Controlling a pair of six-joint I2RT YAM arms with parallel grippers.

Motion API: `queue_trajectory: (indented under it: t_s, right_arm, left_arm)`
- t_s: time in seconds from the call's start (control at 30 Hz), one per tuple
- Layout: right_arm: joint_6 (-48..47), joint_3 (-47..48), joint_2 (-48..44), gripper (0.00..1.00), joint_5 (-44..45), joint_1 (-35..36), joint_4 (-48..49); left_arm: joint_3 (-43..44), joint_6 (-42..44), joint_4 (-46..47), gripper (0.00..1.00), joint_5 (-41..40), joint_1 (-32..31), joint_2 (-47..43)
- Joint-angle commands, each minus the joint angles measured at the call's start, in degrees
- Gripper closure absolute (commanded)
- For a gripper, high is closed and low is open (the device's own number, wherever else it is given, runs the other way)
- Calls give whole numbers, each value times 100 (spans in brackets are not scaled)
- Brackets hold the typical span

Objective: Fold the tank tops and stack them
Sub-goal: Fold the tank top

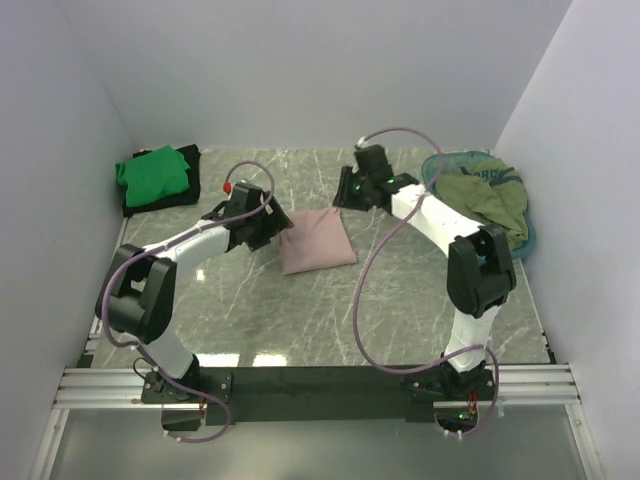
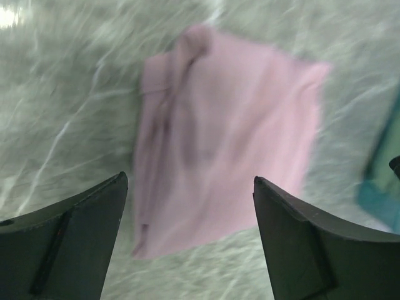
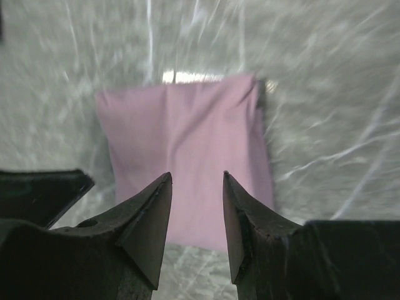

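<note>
Cloth first: the dusty pink tank top [image 1: 317, 241] lies folded into a flat square in the middle of the worktop [image 1: 300, 320], apparently finished and ready for stacking. The left tool [image 2: 189, 180] hovers by its left edge, fingers wide apart and empty. The right tool [image 3: 197, 175] hangs just beyond its far side, fingers parted, gripping nothing. Further back on the left, the bright green top [image 1: 152, 172] rests on the black top [image 1: 193, 170], probably the stack. At far right the olive green top [image 1: 485, 195] drapes in the teal basket [image 1: 528, 240], seemingly awaiting folding.
</note>
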Motion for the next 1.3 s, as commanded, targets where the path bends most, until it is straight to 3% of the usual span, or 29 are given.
queue_trajectory:
  t_s: [0.0,0.53,0.8,1.0,1.27]
  right_arm:
    - [-362,-118,374,55,101,321,-190]
    - [-186,-610,1158,56,1015,296,-612]
    - [-177,-734,1228,56,762,182,-516]
    - [-178,-769,1175,56,559,85,-437]
    - [-186,-681,1184,56,357,67,-437]
  left_arm:
    - [-141,314,40,12,269,2,301]
    - [-220,157,268,12,648,160,1162]
    - [-290,78,233,17,797,81,1637]
    - [-536,-239,-118,21,279,-182,1725]
    - [-54,-221,-171,16,419,-525,2243]
